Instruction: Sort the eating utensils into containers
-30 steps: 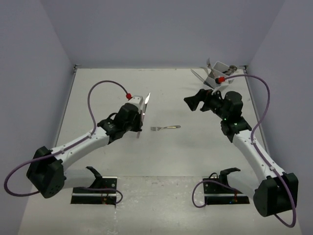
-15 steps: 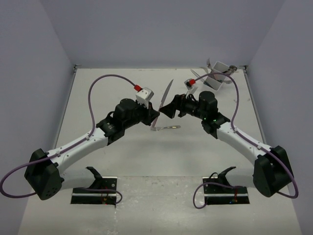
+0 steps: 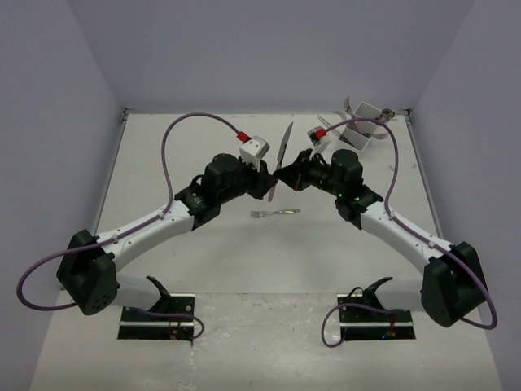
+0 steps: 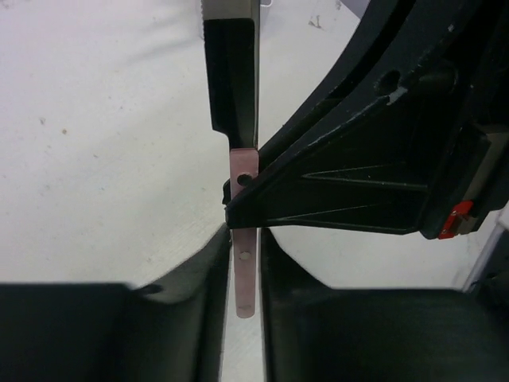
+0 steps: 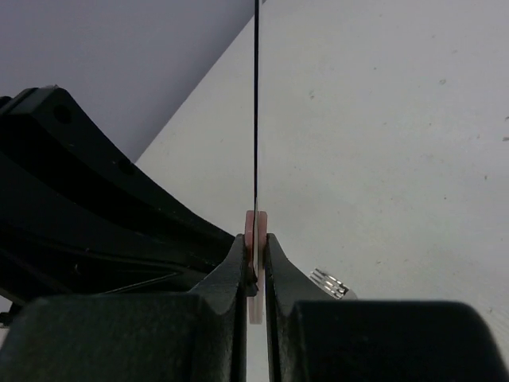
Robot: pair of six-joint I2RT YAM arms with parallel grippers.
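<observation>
A knife (image 3: 282, 147) with a pink handle (image 4: 245, 270) stands blade-up above the middle of the table, between both grippers. In the right wrist view my right gripper (image 5: 254, 270) is shut on the pink handle (image 5: 254, 231), the thin blade (image 5: 257, 119) rising straight above it. My left gripper (image 4: 245, 318) stands slightly open around the handle's lower end, with a thin gap at the right finger. A fork (image 3: 275, 213) lies flat on the table just below them. The white container (image 3: 368, 112) sits at the far right corner with several utensils (image 3: 332, 128) in it.
The two arms meet at mid-table, the right gripper's black finger (image 4: 358, 175) crossing right in front of the left wrist camera. Purple cables (image 3: 191, 122) arc over both arms. Grey walls close the table on three sides.
My right gripper has come in from the right and shut on the knife's handle. The left arm has carried the knife toward the centre, and its jaws have parted a little.
</observation>
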